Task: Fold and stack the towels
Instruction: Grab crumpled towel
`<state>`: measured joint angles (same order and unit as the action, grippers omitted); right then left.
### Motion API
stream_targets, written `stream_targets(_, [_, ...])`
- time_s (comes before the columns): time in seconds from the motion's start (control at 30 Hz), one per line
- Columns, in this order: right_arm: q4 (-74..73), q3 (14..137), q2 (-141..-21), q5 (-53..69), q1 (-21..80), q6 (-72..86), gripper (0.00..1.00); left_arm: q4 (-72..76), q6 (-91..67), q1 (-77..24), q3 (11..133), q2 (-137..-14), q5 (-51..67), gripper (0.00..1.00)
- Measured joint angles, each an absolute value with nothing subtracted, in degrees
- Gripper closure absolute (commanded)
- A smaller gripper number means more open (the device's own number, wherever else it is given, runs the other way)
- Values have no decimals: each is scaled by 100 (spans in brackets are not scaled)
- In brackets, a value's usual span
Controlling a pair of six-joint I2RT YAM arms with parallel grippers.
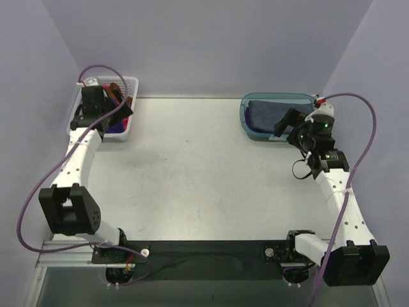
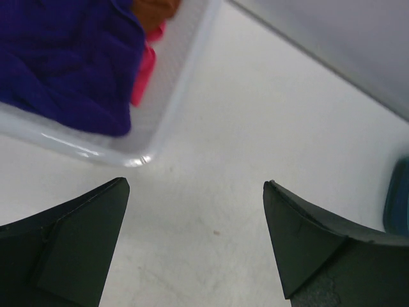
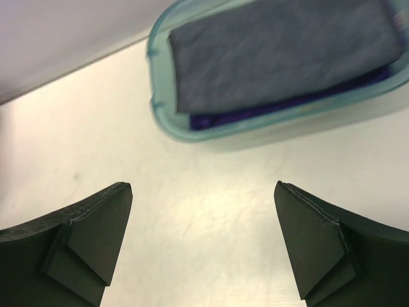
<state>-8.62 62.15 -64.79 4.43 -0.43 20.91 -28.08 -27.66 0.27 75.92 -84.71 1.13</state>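
Towel (image 3: 281, 54), slate-grey, soft, folded rectangular

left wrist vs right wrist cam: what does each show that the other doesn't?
Left wrist only: white basket corner holding a loose purple towel, pink towel and rust-brown towel. Right wrist only: folded slate-grey towel stacked on a folded purple towel. Both: teal tub (just an edge sliver in the left wrist), white table, open jaws in front.

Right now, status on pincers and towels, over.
Left pincer open, empty, beside white basket. Right pincer open, empty, short of teal tub. Grey towel folded on purple towel in tub; crumpled towels in basket. Nothing blocking.
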Motion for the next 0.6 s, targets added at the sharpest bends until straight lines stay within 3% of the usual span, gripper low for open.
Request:
stream_targets(0.2, [-825,5081,-5916,1138,480,2552,0,-2679,-3142,753,9059,-9697,-906,3])
stream_targets(0.6, [-628,4495,-6031,1951,1409,2438,0,-1780,-3839,1210,10127,-12060,-1577,11])
